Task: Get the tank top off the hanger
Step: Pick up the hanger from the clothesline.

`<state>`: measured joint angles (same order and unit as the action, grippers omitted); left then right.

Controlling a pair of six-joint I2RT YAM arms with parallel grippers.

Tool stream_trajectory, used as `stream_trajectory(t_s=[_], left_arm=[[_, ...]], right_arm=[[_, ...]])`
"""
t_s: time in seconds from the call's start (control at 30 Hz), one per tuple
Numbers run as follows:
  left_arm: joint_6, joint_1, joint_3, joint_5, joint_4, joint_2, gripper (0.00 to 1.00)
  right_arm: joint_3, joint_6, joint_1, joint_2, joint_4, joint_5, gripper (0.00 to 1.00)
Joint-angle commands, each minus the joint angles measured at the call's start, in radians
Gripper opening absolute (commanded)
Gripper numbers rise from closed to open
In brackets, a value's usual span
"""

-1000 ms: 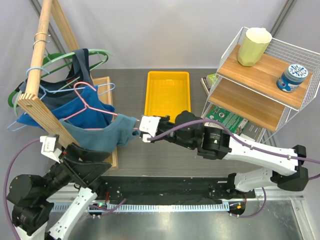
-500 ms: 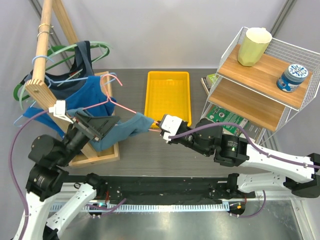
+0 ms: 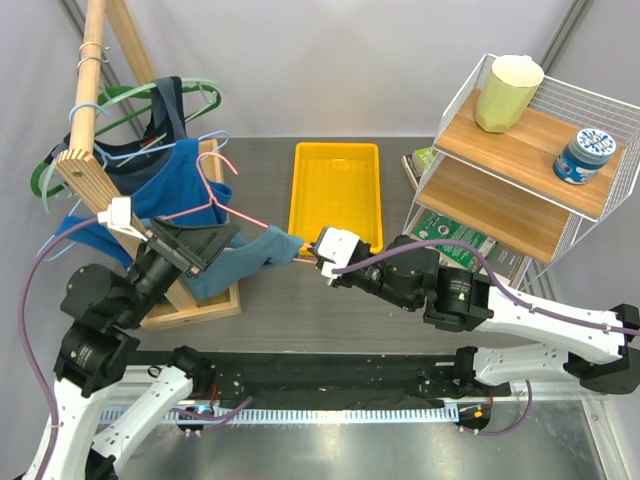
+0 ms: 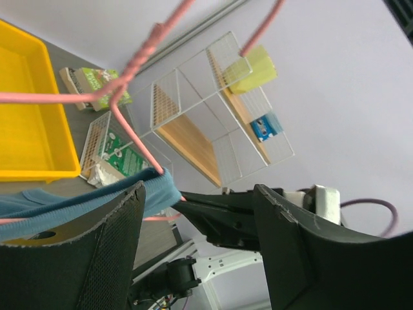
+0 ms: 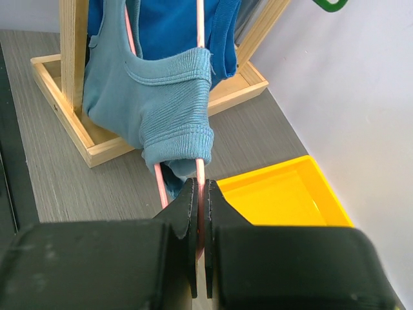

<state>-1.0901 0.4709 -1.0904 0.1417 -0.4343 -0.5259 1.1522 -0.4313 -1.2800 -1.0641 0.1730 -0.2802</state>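
Note:
A light-blue tank top (image 3: 243,256) hangs on a pink wire hanger (image 3: 212,203) that slants from the wooden rack out over the table. My right gripper (image 3: 304,253) is shut on the hanger's right end, just past the cloth; in the right wrist view the jaws (image 5: 201,188) pinch the pink wire (image 5: 201,77) below the tank top (image 5: 161,106). My left gripper (image 3: 222,240) is open at the tank top's left side. In the left wrist view the gripper (image 4: 199,190) gapes wide, the cloth (image 4: 84,203) by the left finger (image 4: 71,252) and the hanger (image 4: 132,139) above.
The wooden rack (image 3: 85,110) with its base tray (image 3: 195,312) holds other hangers, green (image 3: 190,95) and blue, with darker blue garments (image 3: 165,190). A yellow tray (image 3: 335,190) lies mid-table. A wire shelf (image 3: 520,160) at right holds a cup (image 3: 508,92) and a tin (image 3: 587,155).
My left arm moved across to the tank top. My right gripper pulled the hanger's end rightward, then eased slightly back left. The hanger now tilts steeper.

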Motion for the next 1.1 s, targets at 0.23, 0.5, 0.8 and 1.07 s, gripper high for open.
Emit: stream_trajectory(t_s=[0.23, 0.5, 0.8, 1.07], left_arm=[[0.085, -0.005, -0.236, 0.321, 0.025, 0.087, 0.72], [0.194, -0.029, -0.687, 0.654, 0.016, -0.336, 0.74], [0.076, -0.022, -0.973, 0.742, 0.201, -0.655, 0.75], [0.267, 0.203, -1.158, 0.578, 0.025, -0.855, 0.74]], right_arm=[[0.066, 0.068, -0.002, 0.015, -0.081, -0.005, 0.01], [0.087, 0.075, -0.002, 0.035, -0.072, -0.019, 0.01], [0.103, 0.063, -0.002, 0.055, -0.043, -0.066, 0.01], [0.092, 0.078, -0.001, 0.039, -0.030, -0.123, 0.01]])
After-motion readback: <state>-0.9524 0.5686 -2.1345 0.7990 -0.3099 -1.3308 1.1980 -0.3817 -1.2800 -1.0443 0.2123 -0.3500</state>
